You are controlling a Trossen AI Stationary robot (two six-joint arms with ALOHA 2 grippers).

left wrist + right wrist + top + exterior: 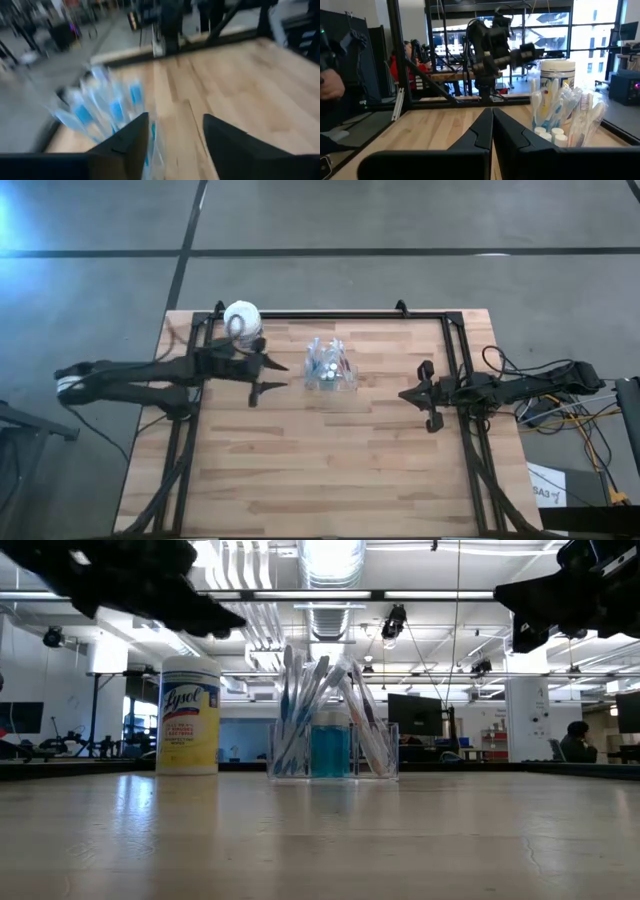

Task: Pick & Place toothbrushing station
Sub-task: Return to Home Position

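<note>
High view: the clear holder (331,372) of toothbrushes (322,360) stands on the wooden surface (320,470), in its upper middle as pictured, between the 2 arms. The left gripper (276,376) lies just beside the holder without touching it, jaws spread. The right gripper (406,393) is well apart on the other side. A white-lidded canister (242,318) stands at the surface's upper edge, near the left arm.

Low view: the holder stands upright, right of the yellow canister, brushes leaning both ways.

Left wrist view: the open jaws frame bare wood, with blurred blue brushes beside 1 finger.

Right wrist view: the jaws are closed tip to tip on nothing. The holder is ahead, small white caps (547,134) low in it, the canister behind.
</note>
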